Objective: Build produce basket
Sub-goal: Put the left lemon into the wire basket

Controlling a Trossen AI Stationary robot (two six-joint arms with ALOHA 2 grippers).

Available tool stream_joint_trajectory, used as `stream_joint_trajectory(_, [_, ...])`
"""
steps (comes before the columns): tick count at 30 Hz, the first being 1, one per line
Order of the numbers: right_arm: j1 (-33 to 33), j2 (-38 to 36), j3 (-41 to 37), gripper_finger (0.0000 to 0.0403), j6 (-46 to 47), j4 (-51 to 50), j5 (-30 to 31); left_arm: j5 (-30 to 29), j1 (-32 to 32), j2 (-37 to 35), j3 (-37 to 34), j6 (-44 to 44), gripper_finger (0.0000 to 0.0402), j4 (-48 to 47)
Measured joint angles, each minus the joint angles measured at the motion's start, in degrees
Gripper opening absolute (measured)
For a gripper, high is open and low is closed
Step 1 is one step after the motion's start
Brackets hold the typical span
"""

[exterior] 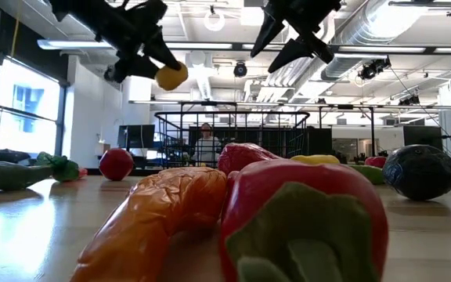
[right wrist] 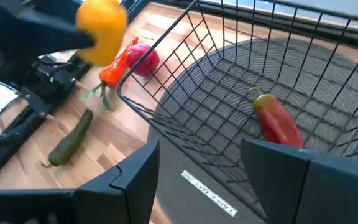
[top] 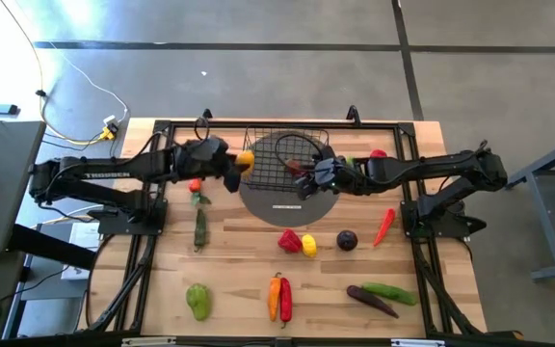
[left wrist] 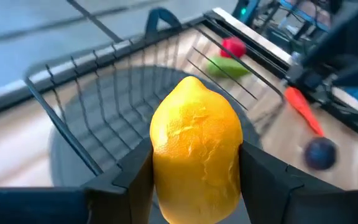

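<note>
1. Left gripper raised above the table, clamped on a yellow lemon, fingers pressed to both of its sides.
2. Just ahead of that claw: the near edge of the black wire basket, seated on a round grey mat.
3. Right gripper lifted over the basket's opposite side, fingers spread apart, nothing between them.
4. Below and ahead of the right claw, inside the basket: one red pepper lying on the mesh floor.
5. Beneath and just behind the left claw: a red tomato with a small orange pepper beside it, then a dark green cucumber farther back.
6. Well apart from both claws, spread over the wooden table: a green pear, an orange and red pepper pair, a dark purple eggplant, a red chili.
</note>
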Motion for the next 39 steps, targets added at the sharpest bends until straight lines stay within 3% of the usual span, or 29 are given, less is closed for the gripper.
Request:
stream_joint_trajectory(7, [0.3,0.0,0.0,0.0209,1.3,0.0,-1.7,1.7,4.2,3.7,0.0,7.2,0.0180,6.4])
stream_joint_trajectory(17, [0.3,0.0,0.0,0.0209,1.4,0.0,-3.9,5.4,5.9,10.8,0.0,8.0,0.0181,11.0])
stream_joint_trajectory(23, [0.2,0.0,0.0,0.0209,2.2,-2.3,-5.2,6.6,5.9,12.0,0.0,8.4,0.0186,11.5])
stream_joint_trajectory(32, [0.0,0.0,0.0,0.0209,3.6,-10.1,-13.7,7.4,5.9,12.0,0.0,9.8,0.0214,11.6])
stream_joint_trajectory(39, [1.8,0.0,0.0,0.0209,4.8,-11.8,-15.9,7.7,5.9,12.0,0.0,8.1,0.0222,12.3])
